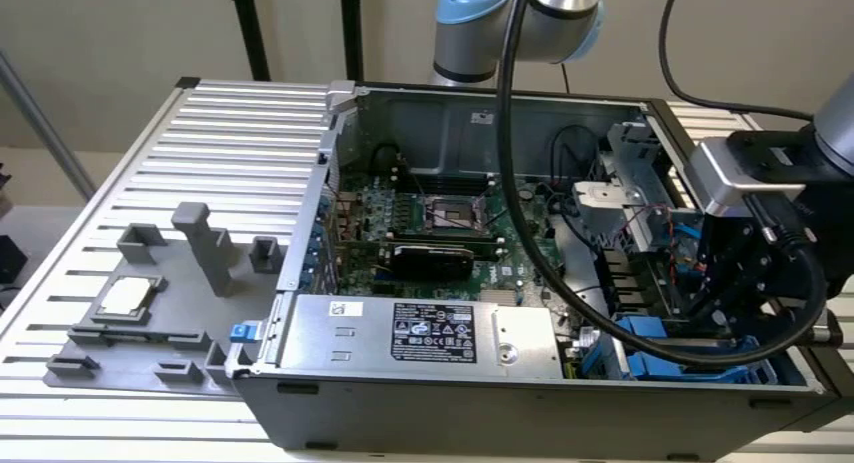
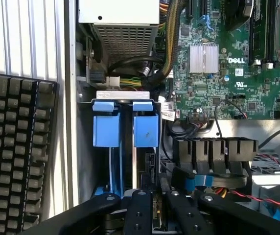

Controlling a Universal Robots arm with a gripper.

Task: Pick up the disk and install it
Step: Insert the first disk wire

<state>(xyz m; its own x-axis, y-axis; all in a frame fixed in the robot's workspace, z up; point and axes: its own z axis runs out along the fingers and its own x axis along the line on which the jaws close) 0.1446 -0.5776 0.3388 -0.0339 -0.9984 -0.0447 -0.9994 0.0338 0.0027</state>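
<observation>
One disk [image 2: 145,131] upright on edge

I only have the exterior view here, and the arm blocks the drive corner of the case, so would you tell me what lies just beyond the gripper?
Observer: In the wrist view, two blue carrier tabs stand side by side, close ahead of the gripper.
Operator: Thank you. Is anything lying outside the case on that side?
Observer: Yes, a black keyboard lies on the slatted table, right beside the case.
Operator: And what is on the motherboard near there?
Observer: A silver finned heat sink sits next to the white DELL print.
</observation>
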